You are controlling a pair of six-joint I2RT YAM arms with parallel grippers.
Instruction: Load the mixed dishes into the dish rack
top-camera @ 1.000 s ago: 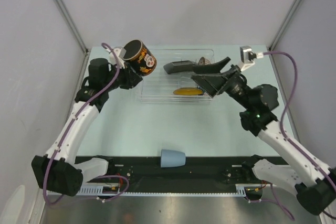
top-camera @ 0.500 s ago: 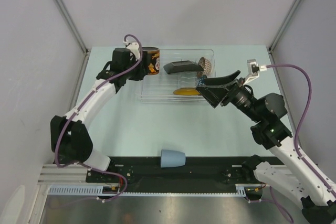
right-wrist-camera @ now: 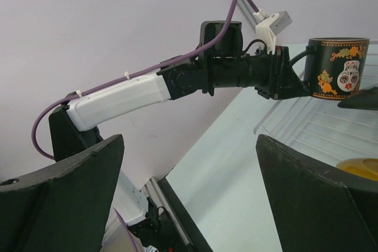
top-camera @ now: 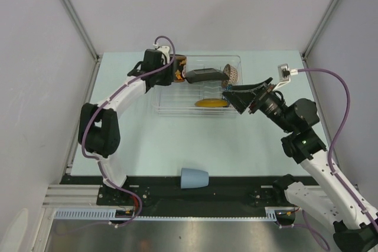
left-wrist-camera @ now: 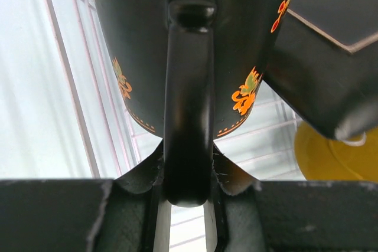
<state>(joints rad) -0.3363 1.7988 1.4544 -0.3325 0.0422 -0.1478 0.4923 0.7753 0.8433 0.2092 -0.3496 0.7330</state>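
Note:
My left gripper [top-camera: 172,69] is shut on the handle of the dark mug [top-camera: 179,67], holding it over the left end of the clear dish rack [top-camera: 177,103]. In the left wrist view the handle [left-wrist-camera: 188,104] is pinched between the fingers, and the mug body [left-wrist-camera: 147,39] hangs over the rack wires. The black square plate [top-camera: 205,75], the cream-pink bowl [top-camera: 232,73] and the yellow saucer [top-camera: 211,103] are in the rack. My right gripper [top-camera: 243,95] is open and empty above the rack's right end. The light-blue cup [top-camera: 194,178] lies on the table near the front. I cannot make out the blue bowl.
The black plate [left-wrist-camera: 331,57] sits close to the right of the mug, with the saucer [left-wrist-camera: 333,157] below it. The right wrist view shows the left arm [right-wrist-camera: 130,95], the mug [right-wrist-camera: 339,69] and the rack [right-wrist-camera: 307,128]. Grey walls enclose the table on three sides.
My left arm has carried the mug to the right, from beside the rack's left corner to over its left end. My right gripper has drawn slightly back to the right, still open.

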